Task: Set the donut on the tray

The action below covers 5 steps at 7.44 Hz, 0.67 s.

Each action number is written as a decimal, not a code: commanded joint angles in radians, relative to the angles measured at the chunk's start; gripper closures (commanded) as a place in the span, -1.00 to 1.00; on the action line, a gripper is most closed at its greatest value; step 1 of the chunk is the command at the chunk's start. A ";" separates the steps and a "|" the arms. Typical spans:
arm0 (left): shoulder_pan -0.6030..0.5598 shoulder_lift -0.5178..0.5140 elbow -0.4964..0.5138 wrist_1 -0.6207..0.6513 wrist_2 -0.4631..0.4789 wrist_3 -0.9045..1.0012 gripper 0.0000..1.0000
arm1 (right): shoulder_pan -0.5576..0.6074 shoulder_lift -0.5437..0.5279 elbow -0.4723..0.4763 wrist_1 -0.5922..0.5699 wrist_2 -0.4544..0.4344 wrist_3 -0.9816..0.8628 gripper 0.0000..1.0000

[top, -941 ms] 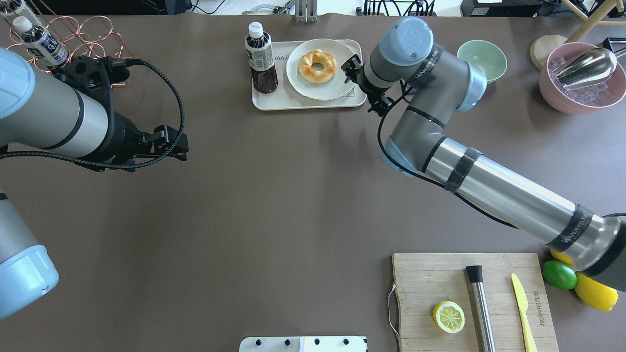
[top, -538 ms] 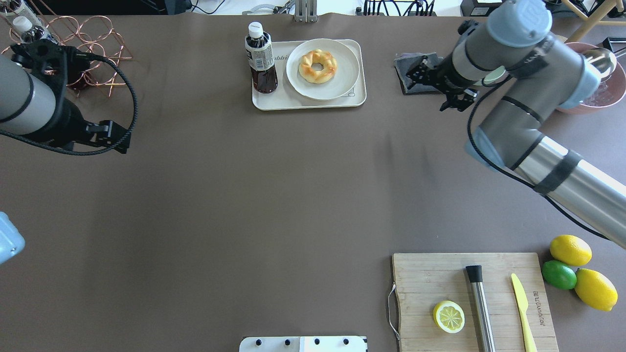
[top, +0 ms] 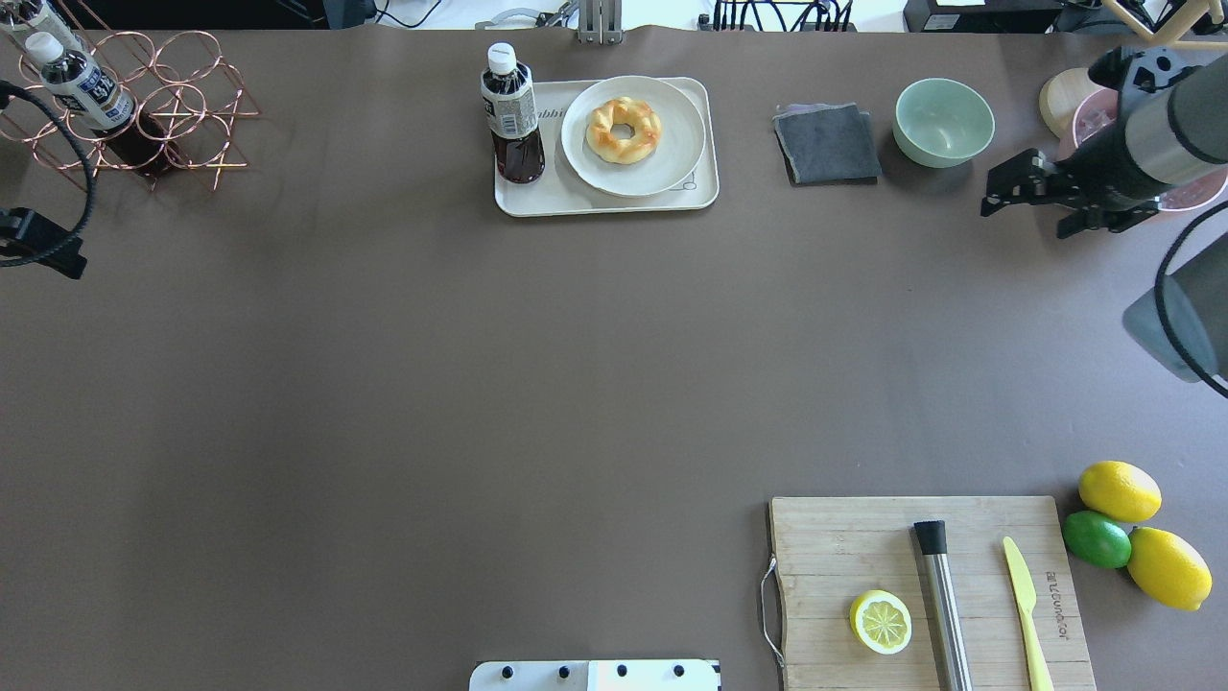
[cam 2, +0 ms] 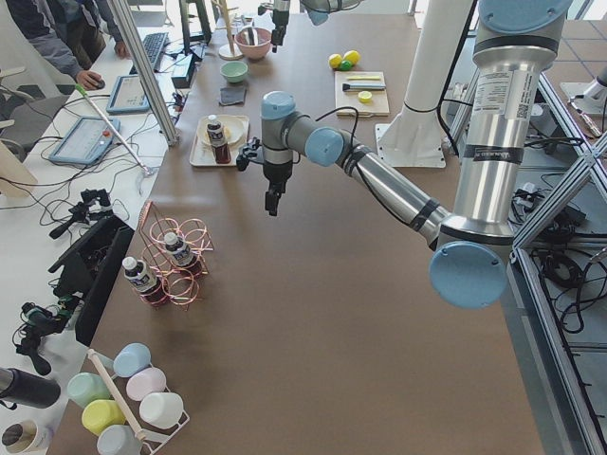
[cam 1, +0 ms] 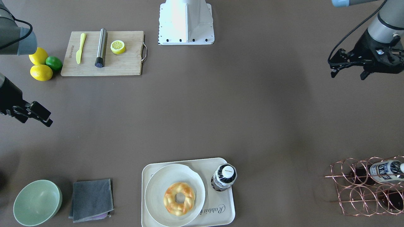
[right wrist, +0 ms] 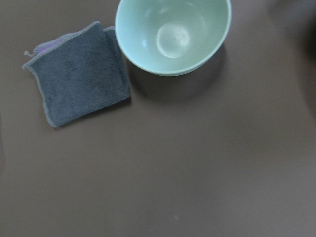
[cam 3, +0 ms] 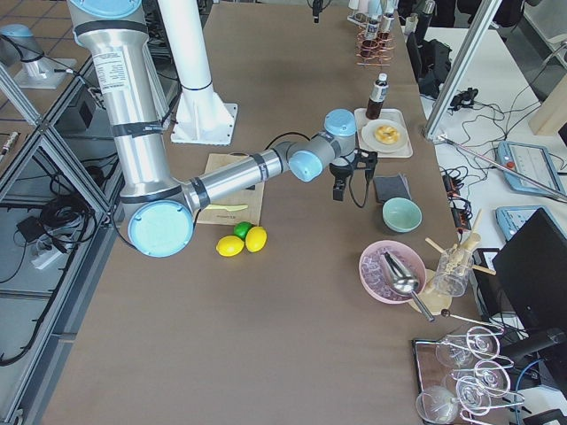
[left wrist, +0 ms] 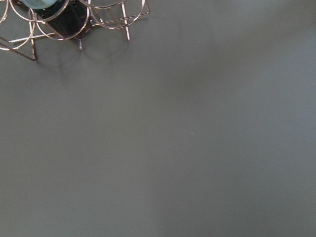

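Observation:
The donut, a golden twisted ring, lies on a round white plate. The plate stands on the cream tray at the far middle of the table. The donut and tray also show in the front view. My right gripper hangs near the table's right edge, far from the tray, and looks open and empty; it also shows in the front view. My left gripper is far off at the left edge, looks open and holds nothing.
A dark drink bottle stands on the tray's left end. A grey cloth and a green bowl lie right of the tray. A cutting board with a lemon half is near right. A copper wire rack is far left.
My right gripper has drawn back from beside the tray, past the cloth and bowl, to the right edge. My left arm has swung out to the left edge. The donut has not moved.

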 commanded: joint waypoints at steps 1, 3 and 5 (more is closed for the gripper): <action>-0.203 0.080 0.141 -0.060 -0.111 0.335 -0.94 | 0.157 -0.117 0.036 -0.045 0.120 -0.320 -1.00; -0.309 0.155 0.163 -0.062 -0.126 0.500 -0.94 | 0.281 -0.162 0.026 -0.155 0.139 -0.641 -1.00; -0.400 0.218 0.206 -0.092 -0.134 0.632 -0.94 | 0.389 -0.162 0.022 -0.291 0.137 -0.884 -1.00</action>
